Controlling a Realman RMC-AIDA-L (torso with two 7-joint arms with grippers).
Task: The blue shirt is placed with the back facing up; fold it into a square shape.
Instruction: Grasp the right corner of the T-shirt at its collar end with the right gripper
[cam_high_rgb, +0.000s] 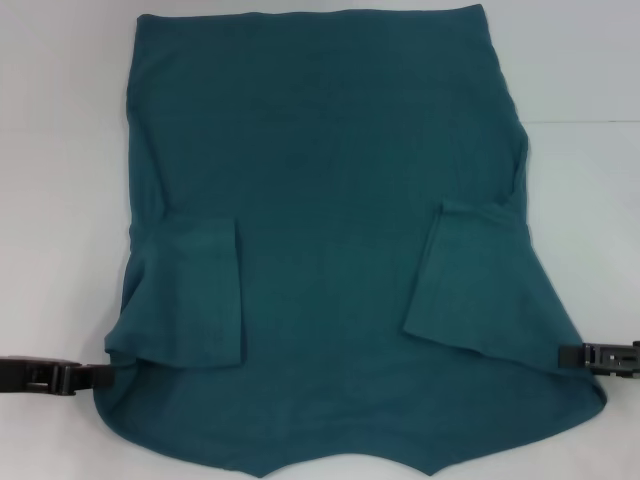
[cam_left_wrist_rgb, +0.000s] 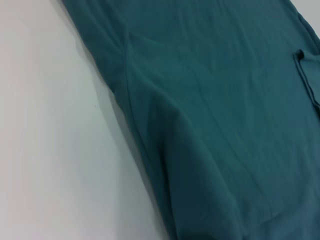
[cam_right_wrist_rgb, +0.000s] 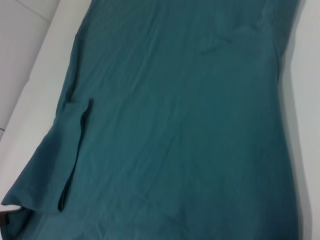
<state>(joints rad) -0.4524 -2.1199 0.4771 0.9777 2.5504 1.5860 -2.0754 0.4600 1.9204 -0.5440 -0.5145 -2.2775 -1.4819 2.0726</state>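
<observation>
In the head view the blue shirt (cam_high_rgb: 330, 170), soft and matte, is being shown spread on the white table (cam_high_rgb: 60, 150) with both sleeves already folded inward, while the left gripper (cam_high_rgb: 95, 375) and right gripper (cam_high_rgb: 570, 352) are being held at its near corners, the left closed, most likely on the cloth, the right one's grip untellable, and in both wrist views only smooth, faintly creased cloth is being seen, the squaring folds judged still undone.

Bright even overhead light, faint soft shadows, no glare, wrist views slightly soft

Both grippers black, blocky, ribbed housings with rectangular cutouts: left gripper (cam_high_rgb: 100, 376) at 8 o'clock, right gripper (cam_high_rgb: 566, 351) at 4 o'clock.
</observation>
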